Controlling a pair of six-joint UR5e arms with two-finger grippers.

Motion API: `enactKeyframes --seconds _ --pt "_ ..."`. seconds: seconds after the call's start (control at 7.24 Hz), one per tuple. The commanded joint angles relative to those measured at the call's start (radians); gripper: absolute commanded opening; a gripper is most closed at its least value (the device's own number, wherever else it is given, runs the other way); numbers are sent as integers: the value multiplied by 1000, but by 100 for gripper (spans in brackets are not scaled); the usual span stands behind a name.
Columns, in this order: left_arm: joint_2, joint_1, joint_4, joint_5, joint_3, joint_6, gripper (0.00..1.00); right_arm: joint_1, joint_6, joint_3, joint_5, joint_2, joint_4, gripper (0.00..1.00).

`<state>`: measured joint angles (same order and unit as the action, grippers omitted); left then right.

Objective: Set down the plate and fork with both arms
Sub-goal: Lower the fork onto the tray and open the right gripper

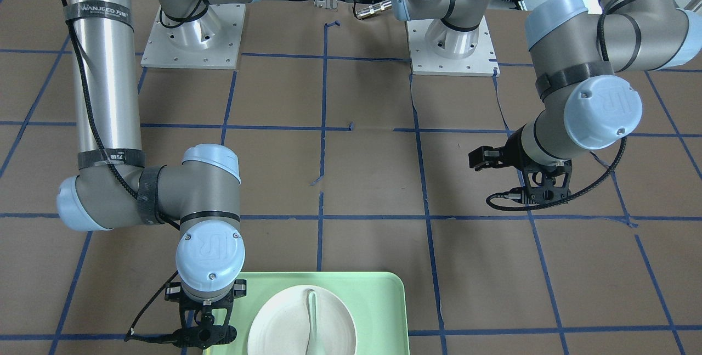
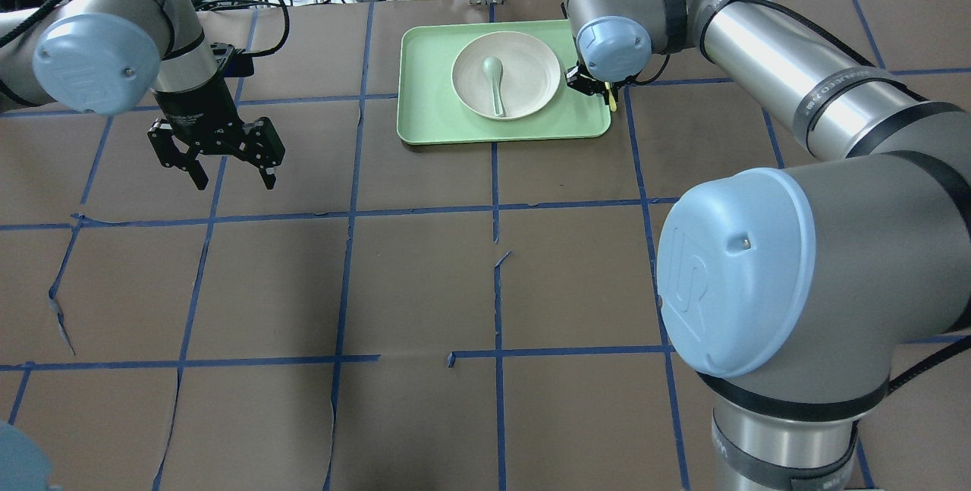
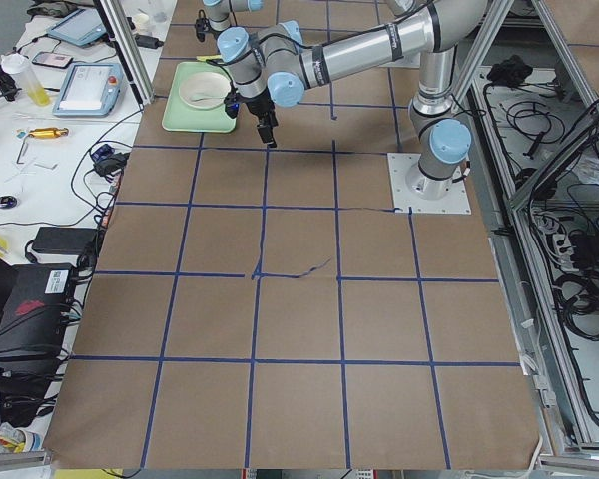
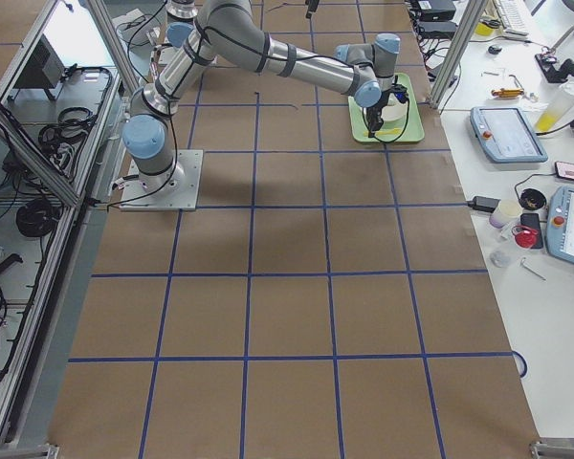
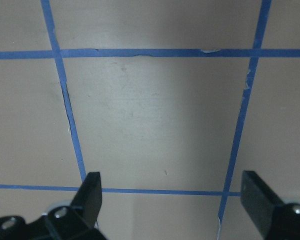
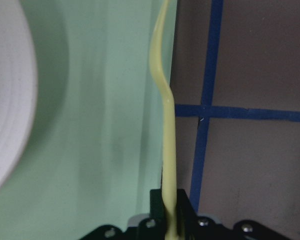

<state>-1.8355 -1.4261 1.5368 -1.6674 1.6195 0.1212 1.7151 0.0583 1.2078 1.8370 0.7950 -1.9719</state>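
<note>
fingers of the left arm (image 5: 91,192) hang spread over the desk (image 2: 425,286). plate (image 2: 531,66), spoon (image 2: 494,81) in it, sits on the tray (image 2: 432,115); at the tray's 3 o'clock edge right fingers (image 6: 185,207) pinch the fork (image 6: 169,145) by its handle end. it looks light, bendy, likely slippery.

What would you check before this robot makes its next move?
1. Fork firmly held: ok. The right gripper is shut on its handle.
2. Fork clear of the tray: cannot tell. It runs along the tray's edge, and contact is not visible.
3. Left gripper ready to grasp: ok. It is open and empty over the table.
4. Left gripper near the plate: not ok. It is well away from the tray.
5. Plate empty for lifting: not ok. A spoon lies in it.
</note>
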Motion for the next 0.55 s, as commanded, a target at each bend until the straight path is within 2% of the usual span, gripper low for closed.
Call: enactKeyframes --seconds 0.0,0.14,0.28,0.41 --pt "-5 1 -1 0 0 3 100 14 18 -2 -12 -8 -1 12" --pt "-5 1 -1 0 0 3 100 20 20 -2 -53 -20 -1 31" --pt "-5 4 -1 0 0 3 100 21 26 -2 -59 -25 -1 60" --pt "-7 6 -1 -2 -1 3 100 21 29 1 -55 -20 11 100"
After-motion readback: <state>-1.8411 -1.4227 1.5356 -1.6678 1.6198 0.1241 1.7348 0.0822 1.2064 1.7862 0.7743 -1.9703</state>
